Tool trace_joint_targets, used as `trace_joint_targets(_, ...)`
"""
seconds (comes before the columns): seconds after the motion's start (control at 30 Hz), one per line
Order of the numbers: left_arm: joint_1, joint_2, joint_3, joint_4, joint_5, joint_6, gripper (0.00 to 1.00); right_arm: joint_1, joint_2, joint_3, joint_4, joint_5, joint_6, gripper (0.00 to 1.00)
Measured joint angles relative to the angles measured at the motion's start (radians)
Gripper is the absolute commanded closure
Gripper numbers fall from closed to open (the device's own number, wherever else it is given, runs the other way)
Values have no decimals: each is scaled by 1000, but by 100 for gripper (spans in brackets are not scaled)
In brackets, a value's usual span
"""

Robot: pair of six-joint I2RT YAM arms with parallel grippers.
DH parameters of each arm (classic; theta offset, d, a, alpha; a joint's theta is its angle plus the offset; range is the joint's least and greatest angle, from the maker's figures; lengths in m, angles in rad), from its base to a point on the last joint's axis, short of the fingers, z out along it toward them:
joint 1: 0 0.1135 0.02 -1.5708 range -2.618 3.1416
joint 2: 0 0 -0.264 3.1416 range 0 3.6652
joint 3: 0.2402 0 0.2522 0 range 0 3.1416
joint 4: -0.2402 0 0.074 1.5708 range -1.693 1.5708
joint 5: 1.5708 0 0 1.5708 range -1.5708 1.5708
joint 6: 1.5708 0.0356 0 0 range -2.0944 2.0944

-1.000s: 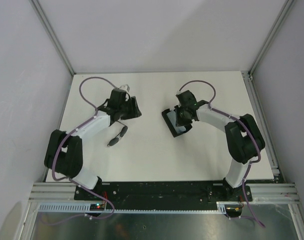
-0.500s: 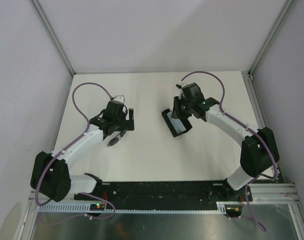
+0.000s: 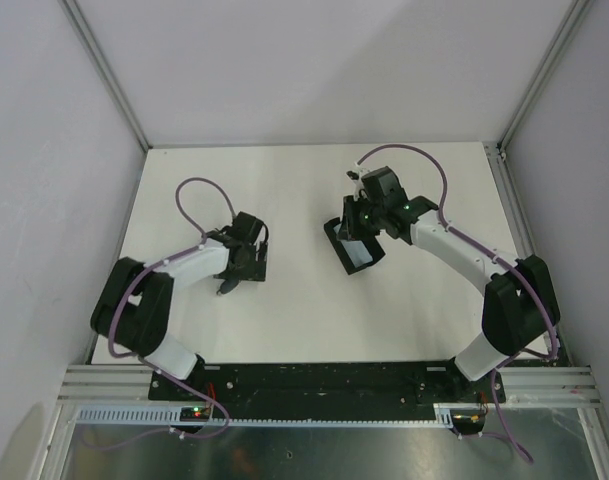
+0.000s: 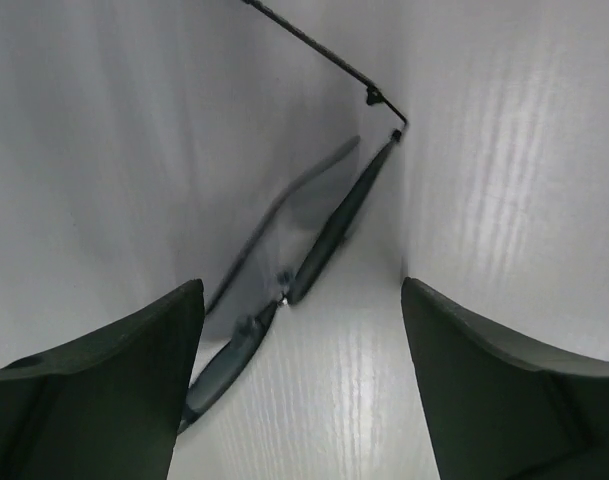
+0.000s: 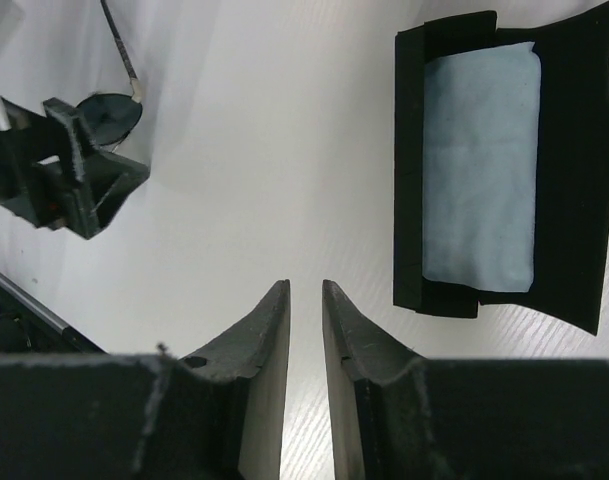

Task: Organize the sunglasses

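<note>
Left tool [image 4: 300, 320] spread wide, sunglasses [image 4: 329, 232] lying between its jaws

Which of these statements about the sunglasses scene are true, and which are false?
1. The sunglasses lie inside the case. False: they lie on the table, apart from the case.
2. A light blue cloth lies in the open case. True.
3. The left jaws are open, with the sunglasses between them. True.
4. The right jaws grip the cloth. False: they hold nothing, and the cloth lies untouched in the case.
</note>
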Motion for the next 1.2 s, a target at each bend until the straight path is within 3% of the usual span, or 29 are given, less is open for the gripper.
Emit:
trace_joint_targets(0.17, 1, 92, 48, 8, -8, -18, 43, -3, -23, -1, 0, -4, -1, 77)
trace_joint_targets(0.23, 1, 114, 66, 18, 5, -22, 48, -5, -34, -2, 0, -4, -2, 78)
trace_joint_targets(0.43, -29, 131, 82, 28, 67, -23, 52, -22, -39, -16, 0, -5, -3, 78)
trace_joint_targets(0.6, -145, 150, 107, 26, 121, -51, 52, -47, -39, -37, 2, -5, -3, 78)
trace_joint_targets(0.77, -235, 198, 181, 26, 171, -82, 37, -60, -39, -68, 6, -4, -2, 74)
trace_joint_targets(0.9, -241, 204, 253, 27, 194, -90, 32, -56, -46, -119, 22, -2, 1, 75)
trace_joint_targets(1.03, -210, 166, 288, 36, 229, -82, 38, -22, -79, -201, 39, 16, 11, 83)
trace_joint_targets(1.2, -81, 90, 299, 36, 251, -63, 60, 119, -99, -271, 97, 61, 42, 99)
